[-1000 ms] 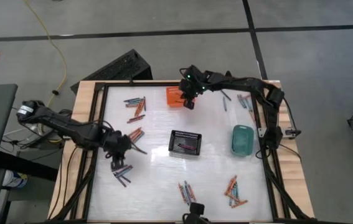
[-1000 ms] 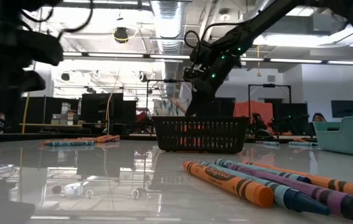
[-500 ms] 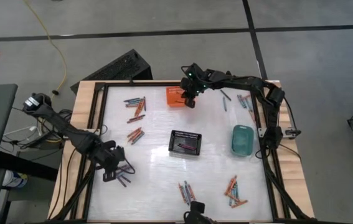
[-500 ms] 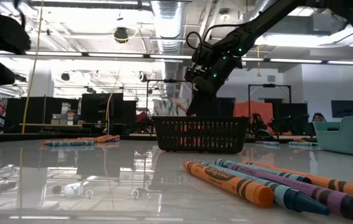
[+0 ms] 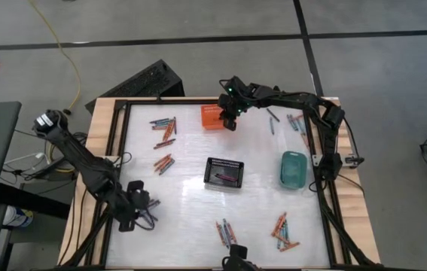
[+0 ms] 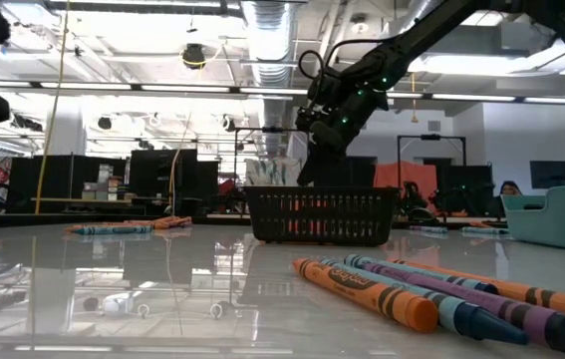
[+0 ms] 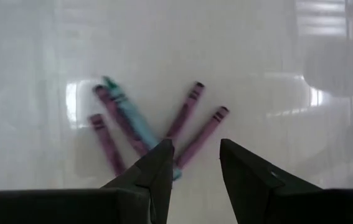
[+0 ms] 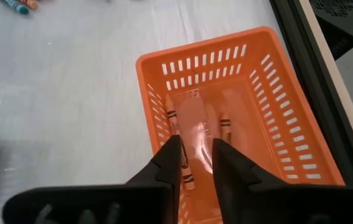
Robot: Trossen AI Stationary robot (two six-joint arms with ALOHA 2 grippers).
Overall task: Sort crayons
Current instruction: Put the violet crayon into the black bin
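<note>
Currently, my right gripper (image 8: 195,155) hangs over the orange basket (image 5: 211,117) at the table's 12 o'clock edge, fingers slightly apart with nothing between them. Orange crayons (image 8: 177,140) lie on the basket floor directly below, one blurred as if falling. I judge the release here complete; the correct follow-up is a straight lift clear of the basket wall before any sideways travel, so the rim is not caught.

My left gripper (image 7: 192,165) hovers at the table's 8 o'clock corner, fingers apart and empty, above a loose fan of purple crayons (image 7: 204,134) and one teal crayon (image 7: 129,115). The sticks cross and touch, so the pick needs care:
- Select one outlying purple crayon at the fan's edge.
- Align the fingers across its length, not along it.
- Descend until the tips straddle that stick only, then close.

The black basket (image 5: 224,173) at table centre already holds purple crayons; the teal basket (image 5: 294,169) sits at 3 o'clock.
</note>
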